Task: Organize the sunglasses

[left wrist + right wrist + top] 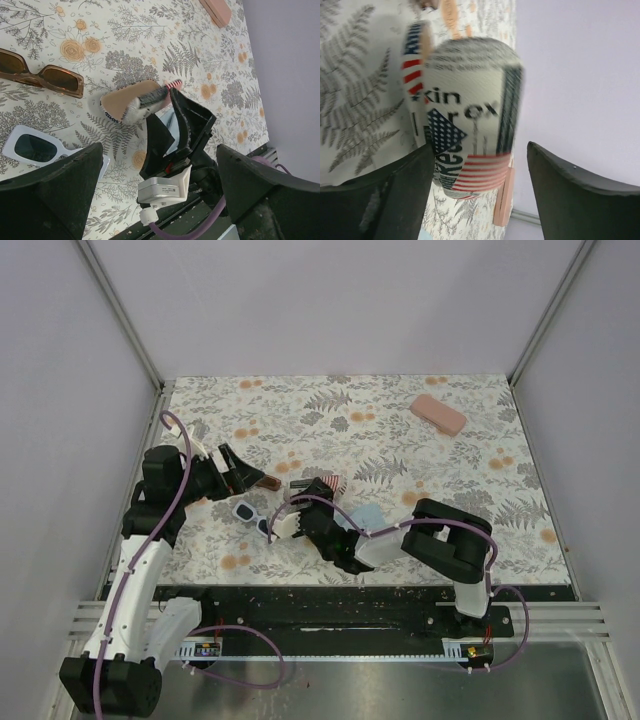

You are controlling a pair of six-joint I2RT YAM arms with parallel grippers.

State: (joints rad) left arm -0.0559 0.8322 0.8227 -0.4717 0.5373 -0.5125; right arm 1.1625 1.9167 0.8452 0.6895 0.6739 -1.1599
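Observation:
The brown-framed sunglasses (40, 75) lie flat, partly under my left gripper (243, 472) in the top view. The white-framed sunglasses (35, 147) lie just nearer, also seen from above (250, 515). My left gripper (159, 150) is open and empty, hovering over both pairs. My right gripper (312, 490) is open, its jaws either side of the stars-and-stripes pouch (470, 115), which stands tilted off the table (135, 100). The pouch is close to the left finger (385, 200), with a gap to the right one.
The pink hard case (438, 413) lies at the back right, also visible behind the pouch (504, 195). A light blue cloth (370, 515) lies beside the right arm. The floral table (400, 455) is walled on three sides.

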